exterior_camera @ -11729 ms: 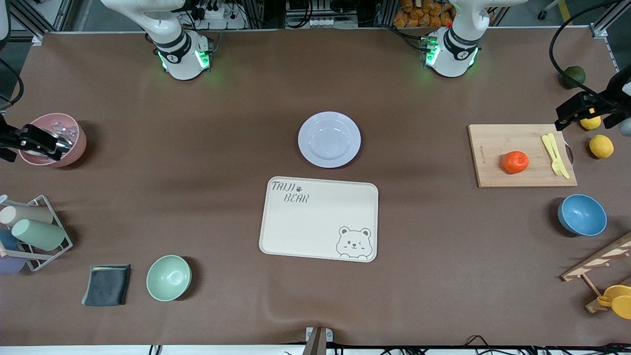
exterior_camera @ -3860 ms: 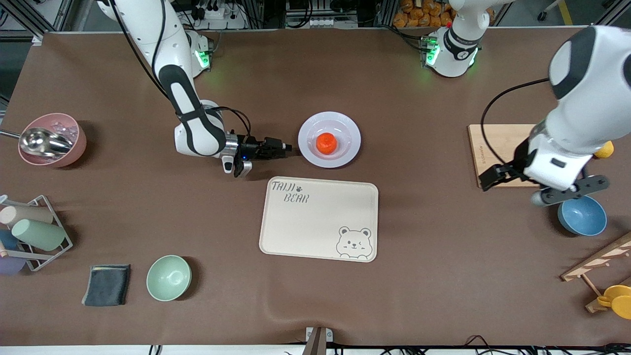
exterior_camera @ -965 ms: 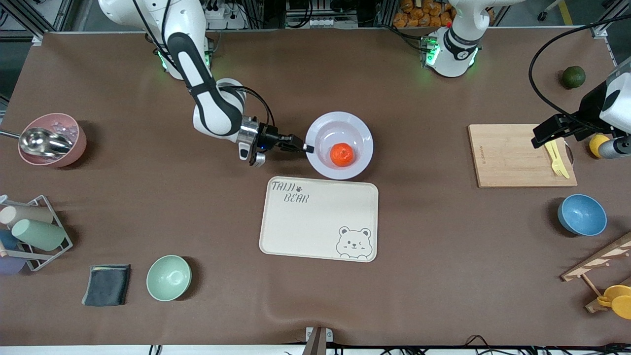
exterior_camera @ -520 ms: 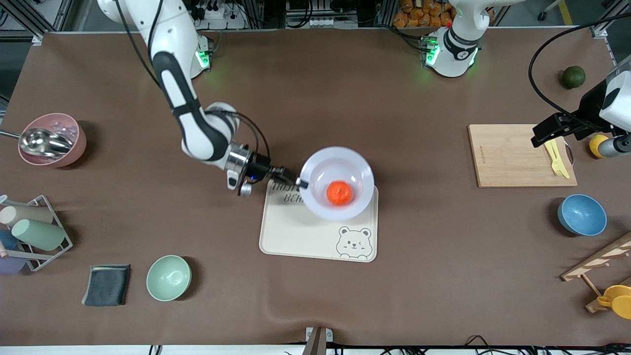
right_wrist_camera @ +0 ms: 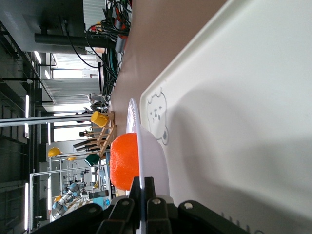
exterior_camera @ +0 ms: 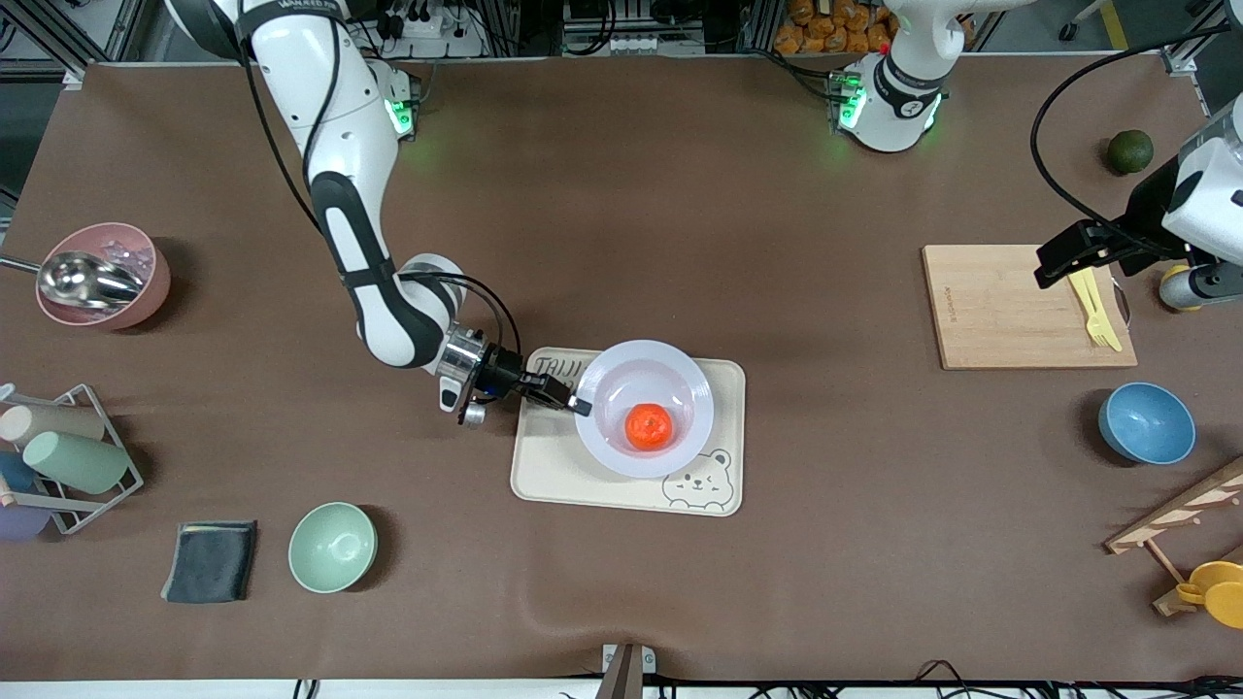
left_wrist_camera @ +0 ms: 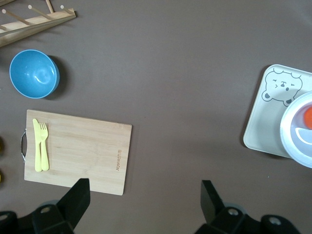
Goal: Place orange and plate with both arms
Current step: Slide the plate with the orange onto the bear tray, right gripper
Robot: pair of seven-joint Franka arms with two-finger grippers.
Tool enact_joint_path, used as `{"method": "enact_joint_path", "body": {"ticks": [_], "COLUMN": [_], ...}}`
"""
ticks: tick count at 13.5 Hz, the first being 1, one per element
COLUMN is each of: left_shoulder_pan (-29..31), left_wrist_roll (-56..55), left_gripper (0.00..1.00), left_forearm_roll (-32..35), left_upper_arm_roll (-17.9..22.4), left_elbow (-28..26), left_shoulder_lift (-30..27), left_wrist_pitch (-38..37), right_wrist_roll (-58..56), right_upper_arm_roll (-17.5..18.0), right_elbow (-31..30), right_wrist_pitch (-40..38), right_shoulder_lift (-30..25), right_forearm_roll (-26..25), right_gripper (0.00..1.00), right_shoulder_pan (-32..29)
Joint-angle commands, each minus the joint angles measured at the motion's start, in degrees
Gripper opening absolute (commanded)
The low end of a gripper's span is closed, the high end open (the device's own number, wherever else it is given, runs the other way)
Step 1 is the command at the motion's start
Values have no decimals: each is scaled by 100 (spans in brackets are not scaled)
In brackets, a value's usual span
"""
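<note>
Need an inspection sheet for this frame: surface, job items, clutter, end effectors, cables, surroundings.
Surface: brown mat table, one ripple at the front edge.
Job's things: small orange-red fruit sits in the round white plate; plate is over the cream rectangular bear tray, whether it rests on the tray cannot be told.
Clutter: bamboo cutting board with yellow fork, blue bowl, mint green bowl, pink cup with metal scoop, dark green fruit, grey cloth.
End effectors: right end effector shut on the plate's rim; left end effector open, empty, waits above the cutting board's end.
Cables: black cable looped at the left arm.
Surroundings: aluminium frames, wiring past the bases.
</note>
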Motion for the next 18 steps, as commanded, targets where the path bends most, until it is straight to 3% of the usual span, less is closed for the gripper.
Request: {"method": "enact_joint_path", "body": {"ticks": [1,6,7,10,11,12,18], "left_shoulder_pan": [0,0,9,9,9,9,0], "left_wrist_roll": [-61,-61,-52,-52,-52,-52,-52], "left_gripper": [100,100,100,100,100,100,100], "left_forearm_roll": [-106,-132,-132,-132,-132,-132,-124], "left_upper_arm_roll": [-13,-30,-30,-30,-30,-30,-56], "left_elbow": [-84,-75,-75,-75,-58,-66,-40], "left_shoulder_lift": [-68,-50,-50,-59,-51,-50,-68], "left_wrist_pitch": [-16,-16,-16,-16,-16,-16,-51], "right_wrist_roll": [-130,-130,-130,-103,-68,-42,203], "right_upper_arm_roll": [21,21,21,21,21,12,12], "right_elbow": [216,400,427,436,436,444,497], "right_wrist_pitch": [27,28,28,36,36,80,274], "right_shoulder_lift": [211,404,414,414,414,405,379], "right_forearm_roll": [21,65,56,12,12,-40,-864], "right_gripper": [0,0,15,19,33,40,44], "right_shoulder_pan": [20,47,47,3,20,20,-137]}}
